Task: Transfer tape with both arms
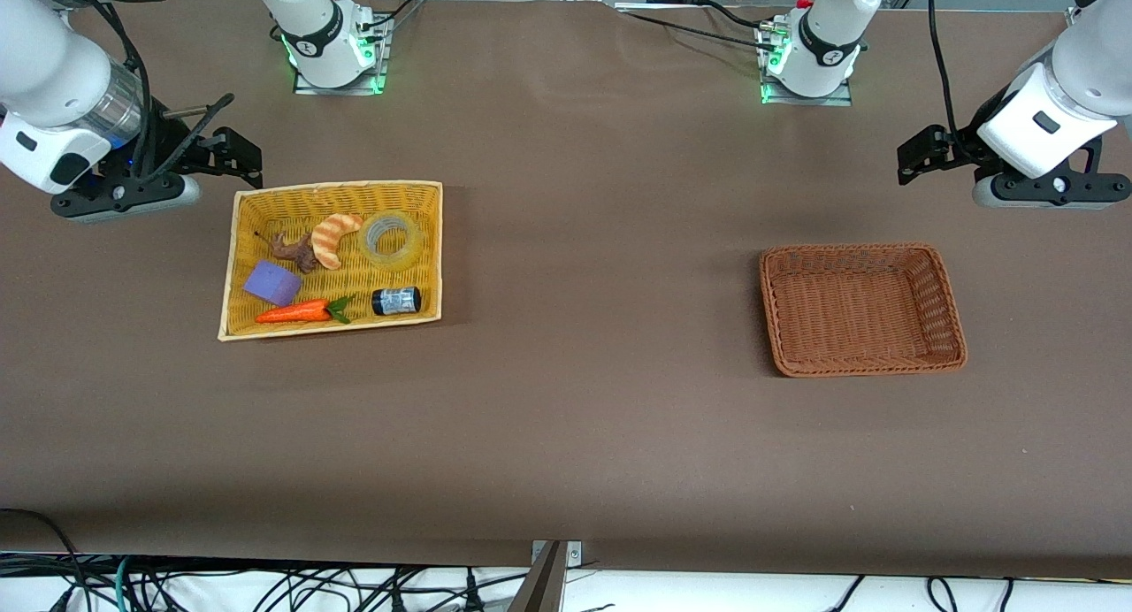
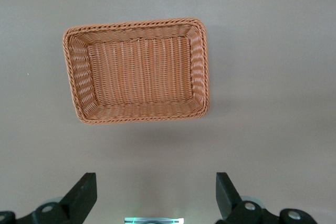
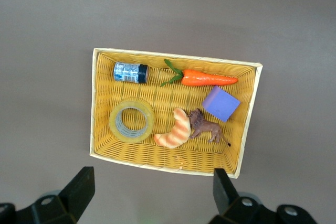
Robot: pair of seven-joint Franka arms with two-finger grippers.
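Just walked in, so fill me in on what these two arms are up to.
Nothing is held yet. The tape lies in the yellow basket with a carrot, croissant, purple block, toy animal and small jar. The right gripper hangs open beside that basket. The left gripper hangs open beside the brown basket, which holds nothing.
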